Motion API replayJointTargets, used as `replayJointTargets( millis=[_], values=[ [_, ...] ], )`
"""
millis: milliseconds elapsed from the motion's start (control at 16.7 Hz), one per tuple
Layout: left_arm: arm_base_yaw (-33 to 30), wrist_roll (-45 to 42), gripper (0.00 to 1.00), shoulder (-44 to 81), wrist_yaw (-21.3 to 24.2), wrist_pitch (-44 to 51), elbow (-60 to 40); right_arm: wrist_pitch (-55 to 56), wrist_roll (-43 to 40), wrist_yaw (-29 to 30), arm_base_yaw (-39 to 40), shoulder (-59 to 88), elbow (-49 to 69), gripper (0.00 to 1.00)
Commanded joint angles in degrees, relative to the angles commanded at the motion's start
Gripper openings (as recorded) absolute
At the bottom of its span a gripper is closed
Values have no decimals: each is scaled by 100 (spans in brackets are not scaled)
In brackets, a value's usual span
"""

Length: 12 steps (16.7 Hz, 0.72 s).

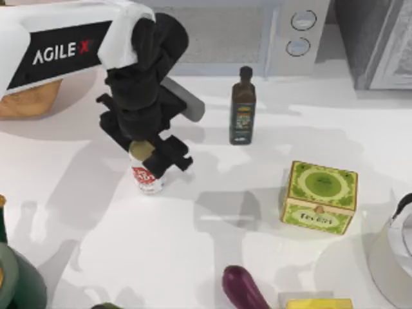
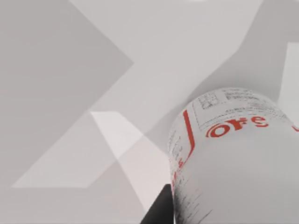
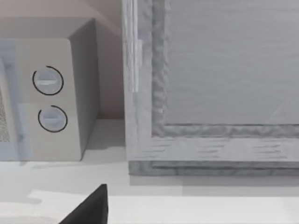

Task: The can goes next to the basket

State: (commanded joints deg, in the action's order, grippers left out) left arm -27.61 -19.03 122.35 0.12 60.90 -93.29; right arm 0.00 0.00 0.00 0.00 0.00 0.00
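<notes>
The can (image 1: 147,175), white with red lettering and a dull gold top, stands upright left of the table's middle. My left gripper (image 1: 147,152) comes down over its top, dark fingers on either side, shut on it. In the left wrist view the can (image 2: 233,158) looms close, with one dark finger (image 2: 159,212) beside it. The basket (image 1: 26,100), tan wicker, sits at the far left back, mostly hidden under my left arm. A dark part of my right gripper (image 3: 88,209) faces the back wall units.
A dark green-labelled bottle (image 1: 243,106) stands behind and right of the can. A green box (image 1: 319,196) sits at the right, an aubergine (image 1: 243,288) at the front. A microwave (image 1: 257,32) lines the back, a kettle (image 1: 394,257) the right edge.
</notes>
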Motion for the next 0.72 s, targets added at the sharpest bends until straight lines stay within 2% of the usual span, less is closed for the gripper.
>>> replayJointTargets(
  millis=[180, 300, 480, 720],
  values=[
    [75, -63, 0, -86, 28, 29, 3, 0, 0, 0, 0, 0, 0, 100],
    [382, -234, 0, -345, 117, 143, 21, 0, 0, 0, 0, 0, 0, 100],
    [1262, -564, 0, -801, 276, 426, 154, 0, 0, 0, 0, 0, 0, 100],
    [2854, -696, 0, -1270, 240, 711, 409, 0, 0, 0, 0, 0, 0, 100]
  ],
)
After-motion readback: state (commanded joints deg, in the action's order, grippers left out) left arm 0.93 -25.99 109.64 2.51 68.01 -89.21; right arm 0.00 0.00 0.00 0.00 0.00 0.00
